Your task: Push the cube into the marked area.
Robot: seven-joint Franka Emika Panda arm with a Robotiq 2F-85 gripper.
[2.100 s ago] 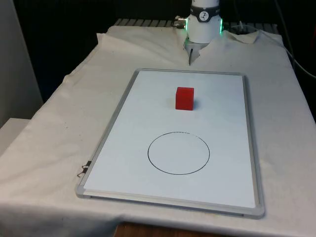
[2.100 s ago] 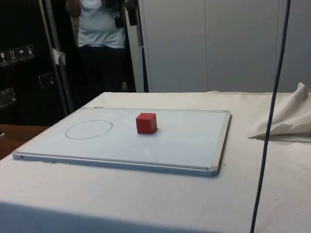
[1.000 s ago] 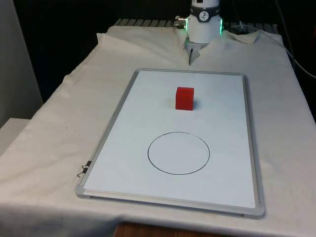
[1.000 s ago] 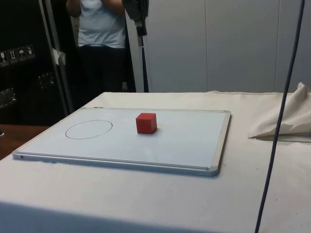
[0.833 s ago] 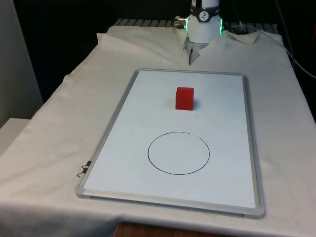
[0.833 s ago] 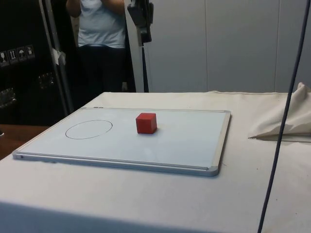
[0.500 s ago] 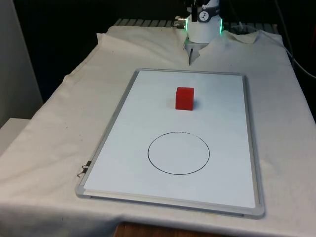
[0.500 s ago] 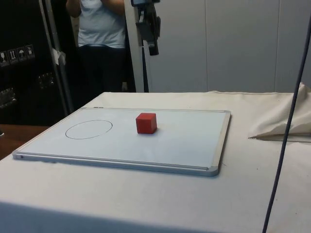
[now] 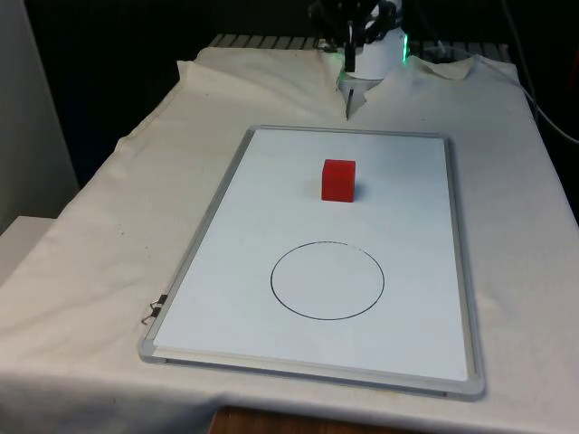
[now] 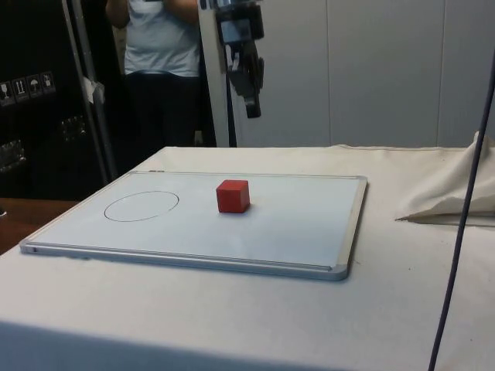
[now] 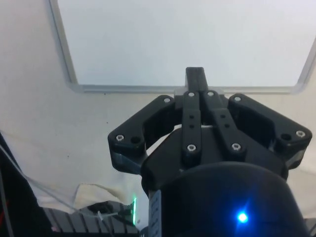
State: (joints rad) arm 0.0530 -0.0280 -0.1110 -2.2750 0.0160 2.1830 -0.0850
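Cube (image 9: 338, 179) sits on the whiteboard (image 9: 415, 307), short of the drawn circle (image 9: 327, 280); it looks light, rigid, likely to slide. Push its far face squarely. Gripper (image 10: 251, 104) hangs above, fingers together.

Gripper (image 9: 348, 36) cut off by top edge in front view, only lower black part visible against the dark curtains. In side view gripper (image 10: 249, 69) upper part runs out of the picture. Person (image 10: 158, 46) behind table cut at shoulders by top edge. Whiteboard (image 11: 187, 44) in wrist view cropped at top, near edge partly hidden behind the fingers (image 11: 194, 79).
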